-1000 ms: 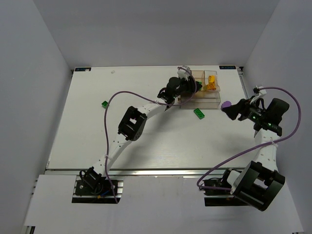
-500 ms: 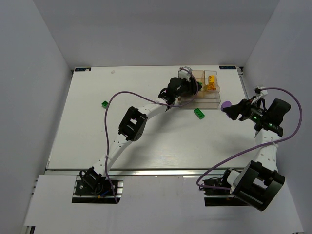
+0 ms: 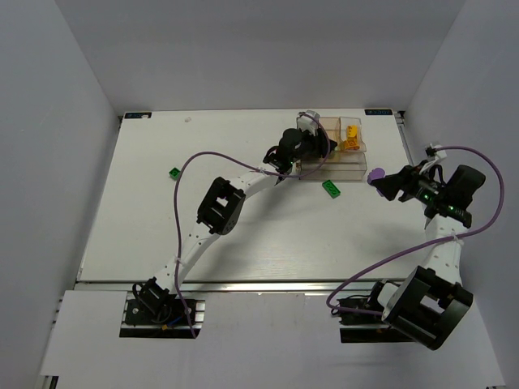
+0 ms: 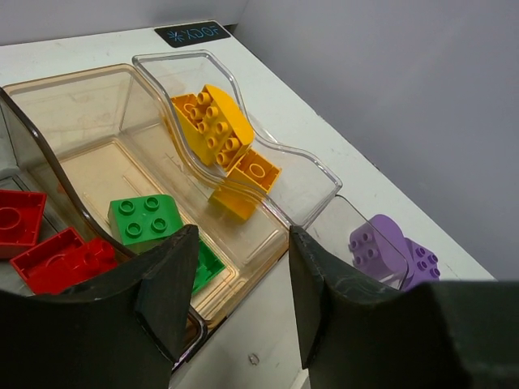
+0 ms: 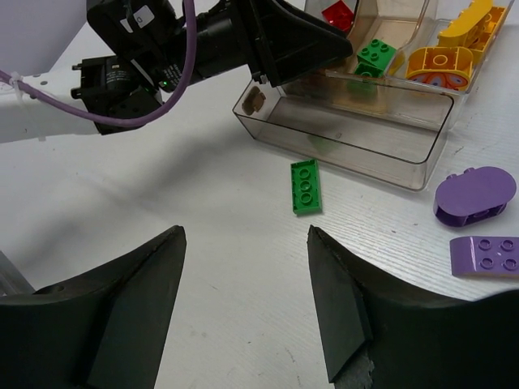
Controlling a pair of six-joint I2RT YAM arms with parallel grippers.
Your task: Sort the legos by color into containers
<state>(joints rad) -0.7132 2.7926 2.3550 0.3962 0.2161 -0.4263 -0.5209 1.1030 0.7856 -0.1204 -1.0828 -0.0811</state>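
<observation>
The organizer (image 3: 340, 159) stands at the table's back right. In the left wrist view its grey bin holds red bricks (image 4: 45, 243), its amber bin (image 4: 89, 162) a green brick (image 4: 146, 219), and its clear bin yellow bricks (image 4: 219, 130). My left gripper (image 3: 319, 146) hovers over the bins, open and empty (image 4: 242, 271). My right gripper (image 3: 389, 185) is open and empty (image 5: 243, 243) above the table, to the right of the organizer. A flat green brick (image 5: 306, 186) lies in front of the tray (image 5: 349, 134). Two purple bricks (image 5: 474, 194) lie right of it.
A small green brick (image 3: 173, 173) lies alone at the left of the table. A purple brick (image 3: 375, 174) lies by my right gripper's fingers. The left arm (image 3: 219, 203) reaches diagonally across the table's middle. Grey walls enclose the table on three sides.
My left gripper has stayed in place over the bins. The right arm has barely moved. No brick has moved.
</observation>
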